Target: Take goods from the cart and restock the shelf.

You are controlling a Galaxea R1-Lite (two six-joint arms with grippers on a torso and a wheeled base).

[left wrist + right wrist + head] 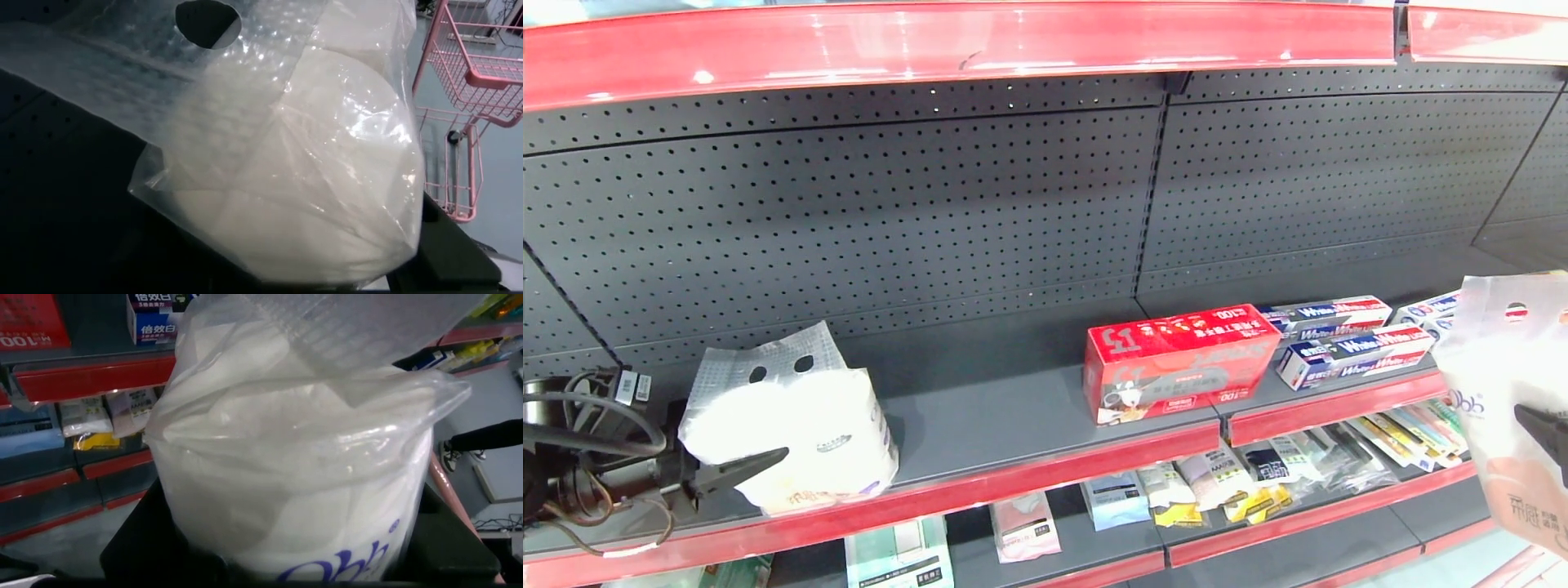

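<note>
A pack of white paper rolls (796,420) in clear plastic stands at the left of the grey shelf board (1013,408). My left gripper (768,456) is at its front left side, one black finger lying across the pack's lower front and the other hidden behind it. In the left wrist view the pack (302,163) sits right against the gripper. At the far right my right gripper (1535,429) is shut on a second pack of rolls (1507,359), held in the air in front of the shelf. In the right wrist view that pack (294,474) rests between the dark fingers (135,539).
A red box (1176,359) lies mid-shelf, with toothpaste boxes (1347,343) to its right. Small packets (1233,482) lie along the lower shelf. A red-edged shelf (931,45) runs overhead. The pink cart (474,90) stands off to the right. Bare board lies between the pack and the red box.
</note>
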